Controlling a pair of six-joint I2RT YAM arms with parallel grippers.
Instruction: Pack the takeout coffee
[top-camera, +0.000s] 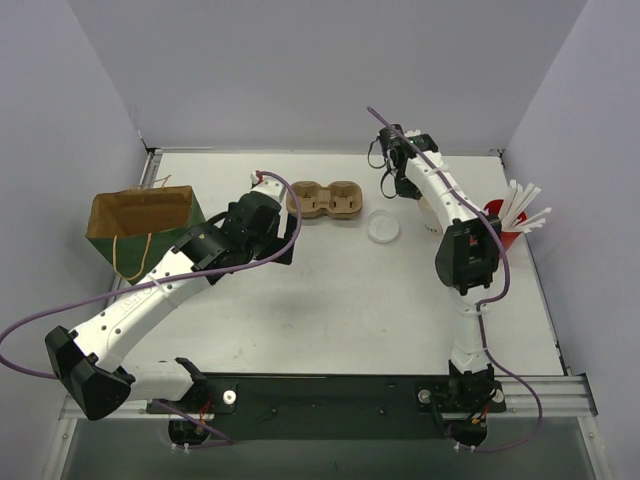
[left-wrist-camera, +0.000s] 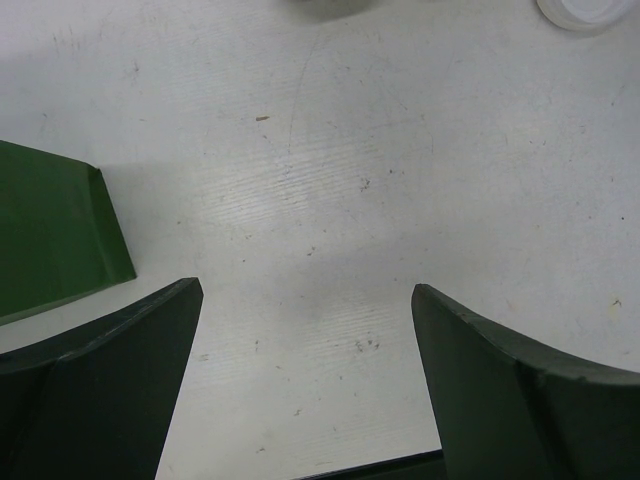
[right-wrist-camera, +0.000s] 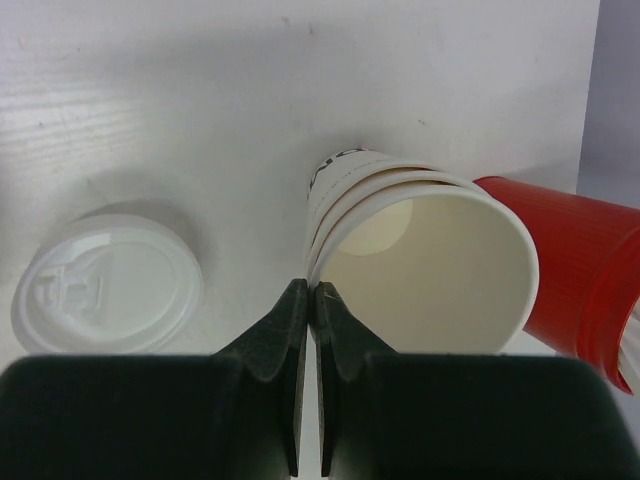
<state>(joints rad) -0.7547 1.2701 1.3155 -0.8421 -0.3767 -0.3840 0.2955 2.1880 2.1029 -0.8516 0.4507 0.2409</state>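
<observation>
I see my right gripper (right-wrist-camera: 310, 295) pressed together at the rim of the nested paper cups (right-wrist-camera: 430, 260), between a loose lid (right-wrist-camera: 105, 285) and the red cup (right-wrist-camera: 580, 270). My left gripper (left-wrist-camera: 305, 290) hangs wide apart above the table (left-wrist-camera: 350, 150).

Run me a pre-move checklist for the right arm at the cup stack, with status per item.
1. Right gripper shut: ok.
2. Top white paper cup of the nested stack pinched at its rim: cannot tell; the tips meet right at the rim.
3. Round flat whitish plastic lid lying apart from the stack: ok.
4. Red ribbed cup clear of the stack: cannot tell; it stands close beside it.
5. Brown moulded-cardboard carrier, visible wells empty: ok.
6. Left gripper open, nothing between its fingers: ok.
</observation>
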